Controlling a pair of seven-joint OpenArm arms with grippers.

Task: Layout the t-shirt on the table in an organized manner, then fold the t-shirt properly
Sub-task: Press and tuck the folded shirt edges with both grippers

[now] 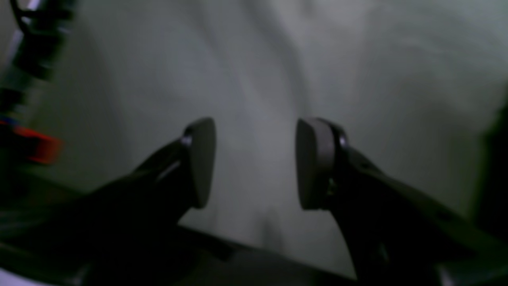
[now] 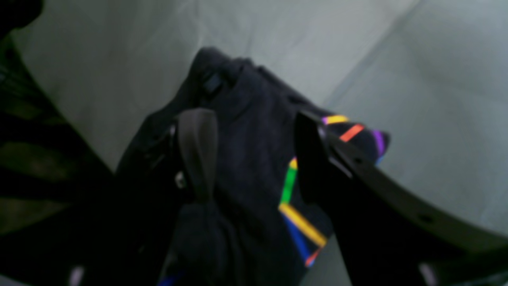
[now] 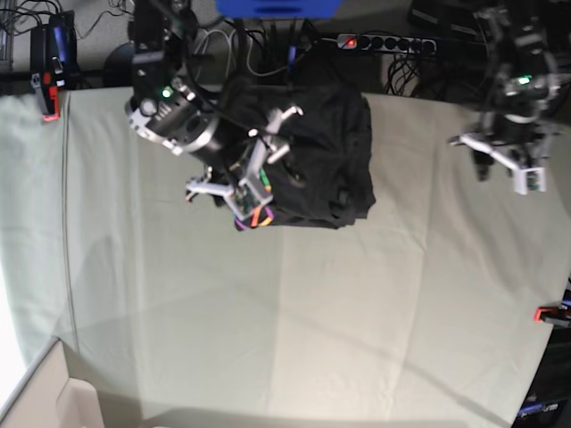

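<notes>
Clearly the right gripper [image 2: 254, 159] is standing with its fingers [image 2: 197, 151] apart, over the t-shirt [image 2: 246, 131] without pinching it; in the right wrist view dark cloth is showing below the pads, and the rainbow line graphic [image 2: 295, 198] is lying just beside the far finger. Whether cloth is brushing a pad, I cannot tell. The left gripper [image 1: 256, 163] is likewise holding its fingers spread, with only pale cloth under them and nothing between.

Moving outward, the t-shirt [image 3: 308, 156] is lying in a crumpled, roughly square heap toward the far edge of the table [image 3: 294, 330], the right gripper [image 3: 245, 183] standing over the heap's near corner. The left gripper [image 3: 504, 165] is hovering well apart from the shirt, off to its other side over bare cloth. A red clamp [image 3: 546, 313] is sitting at the table edge, far from the shirt.

By my judgement the laying-out step is under way, and folding is not yet begun. The next move is probably calling for a fresh grip on a hem or shoulder, and for the left arm coming over to the shirt so both can be spreading it flat toward the table's open middle.
</notes>
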